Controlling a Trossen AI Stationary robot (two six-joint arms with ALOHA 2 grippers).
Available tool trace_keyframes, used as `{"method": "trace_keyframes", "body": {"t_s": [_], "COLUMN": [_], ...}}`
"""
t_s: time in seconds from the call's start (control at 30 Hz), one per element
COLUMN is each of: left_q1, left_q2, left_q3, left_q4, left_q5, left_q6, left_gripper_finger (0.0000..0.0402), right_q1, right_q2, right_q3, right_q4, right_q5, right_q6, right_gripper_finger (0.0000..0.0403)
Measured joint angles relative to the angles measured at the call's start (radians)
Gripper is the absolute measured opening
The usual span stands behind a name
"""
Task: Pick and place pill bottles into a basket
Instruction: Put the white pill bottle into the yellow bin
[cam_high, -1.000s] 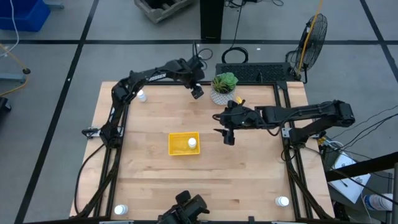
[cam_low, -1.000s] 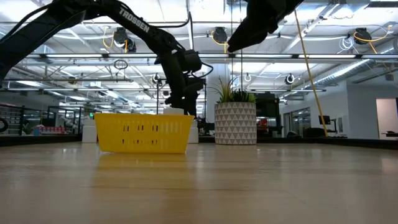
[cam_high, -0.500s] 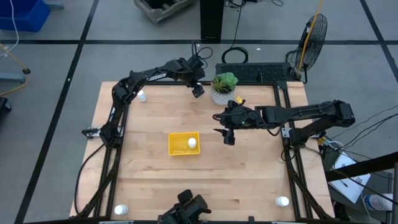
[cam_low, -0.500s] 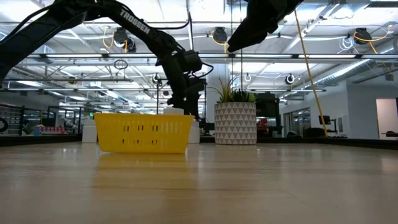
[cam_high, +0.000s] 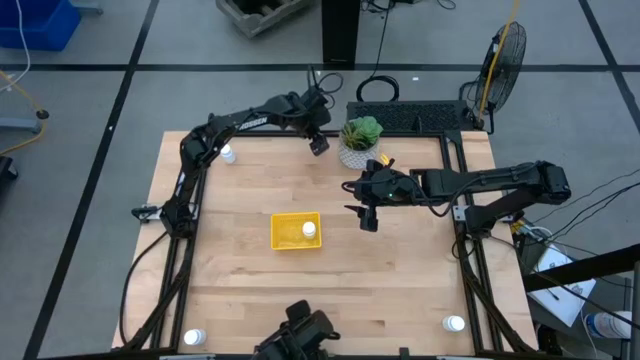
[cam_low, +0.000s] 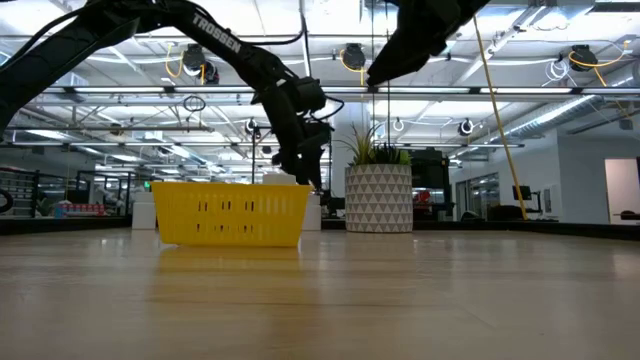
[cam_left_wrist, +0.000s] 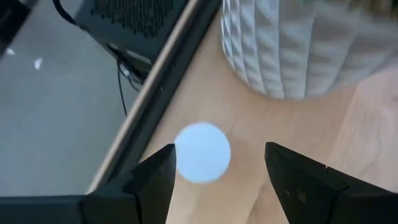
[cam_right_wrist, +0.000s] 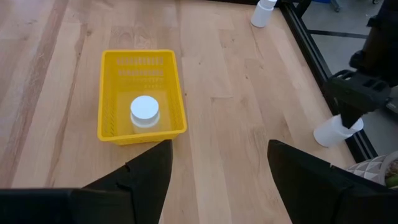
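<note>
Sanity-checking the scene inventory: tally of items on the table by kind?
Pill bottles: 5, one in the basket, one at the far-left edge, one by the plant pot under the left gripper, two at the near corners
Yellow basket: 1
Plant pot: 1
Total: 7

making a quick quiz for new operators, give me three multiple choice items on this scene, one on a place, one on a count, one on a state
1. Where is the left gripper?
A. over the basket
B. above a pill bottle by the plant pot
C. at the table's near edge

2. How many bottles lie in the basket?
A. none
B. one
C. three

3. How do the left gripper's jaws stand?
A. open
B. shut on a bottle
C. shut empty

Answers: 1 B, the bottle shows between its fingers beside the pot; 2 B, one bottle in the basket; 3 A, clear gaps beside the bottle.
</note>
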Motion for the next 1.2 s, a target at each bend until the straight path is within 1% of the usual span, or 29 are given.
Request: {"method": "trace_keyframes", "body": {"t_s": [0.17,0.37,0.5,0.7,1.0,1.1,1.2], "left_q1": [0.007,0.032,0.053,0.045,0.032,0.033,0.035], "left_q2": [-0.001,0.002,0.005,0.005,0.007,0.007,0.007], "left_q3": [0.027,0.029,0.028,0.028,0.027,0.027,0.027], "left_q4": [0.028,0.043,0.028,0.021,0.012,0.012,0.005], "left_q5": [-0.001,0.003,0.043,0.086,0.075,0.070,0.066], "left_q6": [0.007,0.008,-0.008,-0.001,0.019,0.018,0.018], "left_gripper_finger": [0.0253,0.0253,0.0253,0.0253,0.0254,0.0260,0.0277], "right_q1": [0.000,0.000,0.000,-0.004,-0.004,-0.005,-0.005], "right_q2": [0.000,0.000,0.000,0.000,0.000,0.000,0.000], "right_q3": [0.000,0.000,0.000,0.000,0.000,0.000,0.000], "right_q4": [-0.025,-0.028,-0.029,-0.028,-0.028,-0.028,-0.028], "right_q5": [0.001,0.001,0.002,0.001,0.000,0.000,0.001], "right_q6": [0.014,0.015,0.015,0.015,0.018,0.016,0.011], "right_gripper_finger": [0.0254,0.0254,0.0254,0.0254,0.0254,0.0254,0.0254]}}
